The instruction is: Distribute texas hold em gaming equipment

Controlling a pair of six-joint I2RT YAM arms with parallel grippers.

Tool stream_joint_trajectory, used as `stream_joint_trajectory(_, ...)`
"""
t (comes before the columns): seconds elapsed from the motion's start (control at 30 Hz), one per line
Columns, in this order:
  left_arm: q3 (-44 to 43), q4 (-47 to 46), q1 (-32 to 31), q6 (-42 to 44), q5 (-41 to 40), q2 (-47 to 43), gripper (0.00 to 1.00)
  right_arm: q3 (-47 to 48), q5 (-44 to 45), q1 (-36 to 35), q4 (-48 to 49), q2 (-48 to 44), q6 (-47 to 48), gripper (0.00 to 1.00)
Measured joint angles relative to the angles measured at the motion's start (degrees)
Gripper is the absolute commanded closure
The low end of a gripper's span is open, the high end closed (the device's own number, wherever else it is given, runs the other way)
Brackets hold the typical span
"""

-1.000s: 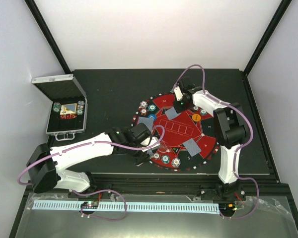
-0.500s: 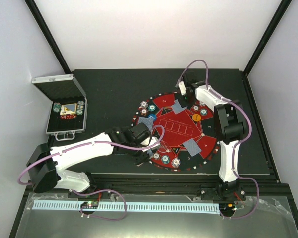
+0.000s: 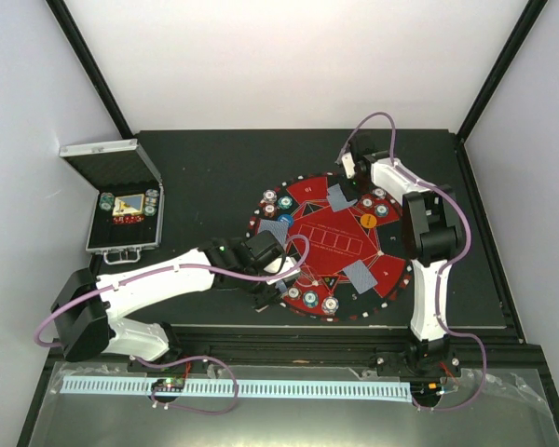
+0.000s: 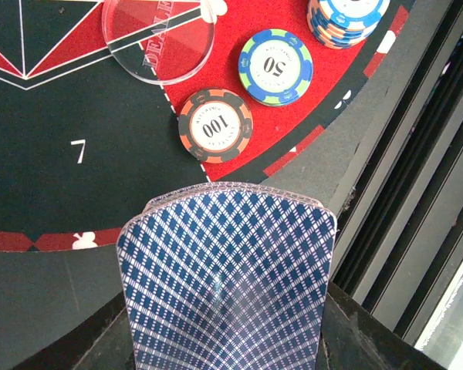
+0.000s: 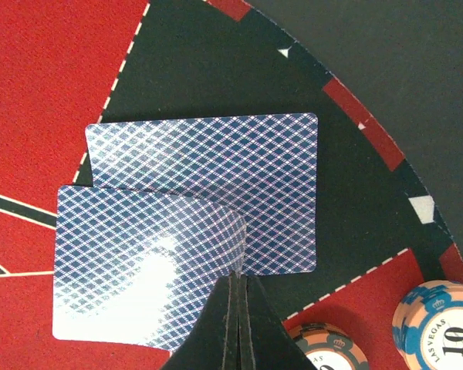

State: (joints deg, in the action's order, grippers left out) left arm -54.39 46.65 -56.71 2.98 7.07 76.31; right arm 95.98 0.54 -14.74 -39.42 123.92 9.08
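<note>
1. Your left end effector (image 4: 228, 347) is pinching a deck of cards (image 4: 228, 262) by its long sides. The deck bows between the fingers with its backs facing up.
2. Just ahead of that deck, an orange-and-black chip (image 4: 215, 126) lies on the mat (image 4: 62, 116). Beyond the chip and to its right sits a blue chip (image 4: 275, 66). Farther right is a stack of blue chips (image 4: 346, 15), and ahead to the left is a clear dealer disc (image 4: 158, 38).
3. Your right end effector (image 5: 238, 293) has its fingers pressed together on the corner of the nearer card (image 5: 139, 262), which curls up into the tips.
4. A second card (image 5: 239, 169) lies flat just beyond those tips, partly under the nearer card.
5. Close to the right of that end effector stand an orange chip (image 5: 324, 351) and a blue-edged chip stack (image 5: 436, 324).
6. The mat lies on the black desk (image 3: 205, 177).
</note>
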Motion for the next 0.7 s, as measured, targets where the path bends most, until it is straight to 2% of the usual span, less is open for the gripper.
stream_joint_trajectory(0.2, 0.0, 0.0, 0.0, 0.0, 0.0, 0.3, 0.5, 0.1, 0.5, 0.0, 0.0, 0.0, 0.0, 0.91)
stream_joint_trajectory(0.4, 0.0, 0.0, 0.0, 0.0, 0.0, 0.3, 0.5, 0.1, 2.0, 0.0, 0.0, 0.0, 0.0, 0.77)
stream_joint_trajectory(0.5, 0.0, 0.0, 0.0, 0.0, 0.0, 0.3, 0.5, 0.2, 2.8, 0.1, -0.1, 0.0, -0.1, 0.73)
stream_joint_trajectory(0.7, 0.0, 0.0, 0.0, 0.0, 0.0, 0.3, 0.5, 0.9, 4.6, 0.1, -0.7, -0.2, -0.4, 0.48)
